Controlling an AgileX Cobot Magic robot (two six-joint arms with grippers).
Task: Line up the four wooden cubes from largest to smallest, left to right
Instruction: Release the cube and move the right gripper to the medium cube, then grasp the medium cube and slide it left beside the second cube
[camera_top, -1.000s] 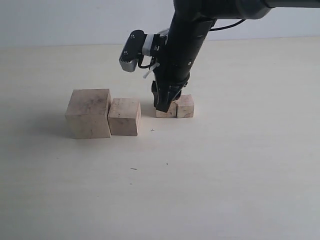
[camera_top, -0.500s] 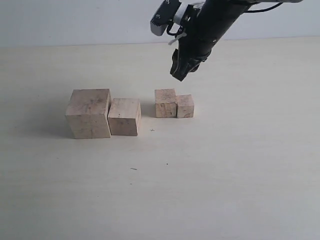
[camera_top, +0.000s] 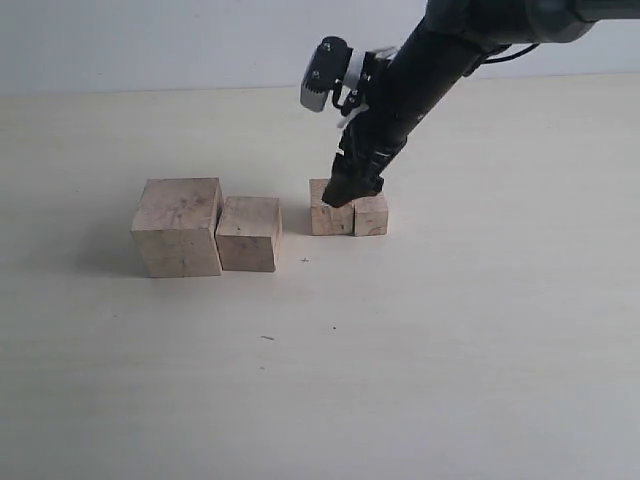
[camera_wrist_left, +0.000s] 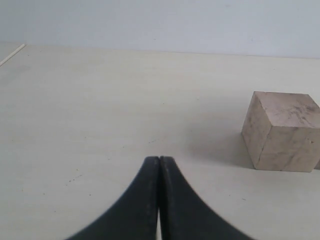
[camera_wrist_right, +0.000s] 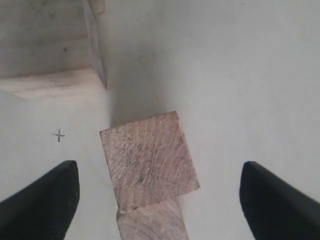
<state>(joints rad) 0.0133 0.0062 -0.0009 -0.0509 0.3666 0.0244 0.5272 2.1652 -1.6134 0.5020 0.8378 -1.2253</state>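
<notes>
Four wooden cubes (camera_top: 178, 228) — right hand (camera_top: 340, 196) spread wide, empty, over the third cube (camera_top: 325, 220) — left hand (camera_wrist_left: 159, 167) closed, empty.

The cubes (camera_top: 178, 226) are showing pale wood with faint brown grain marks; the table (camera_top: 450, 350) is looking cream, the wall (camera_top: 150, 40) pale grey-blue, the arm (camera_top: 430, 60) black.

wooden cubes (camera_top: 178, 225): bare wood, matt, visible grain | table (camera_top: 450, 350): smooth, matt | left gripper (camera_wrist_left: 159, 162): smooth, black, plastic-looking
</notes>
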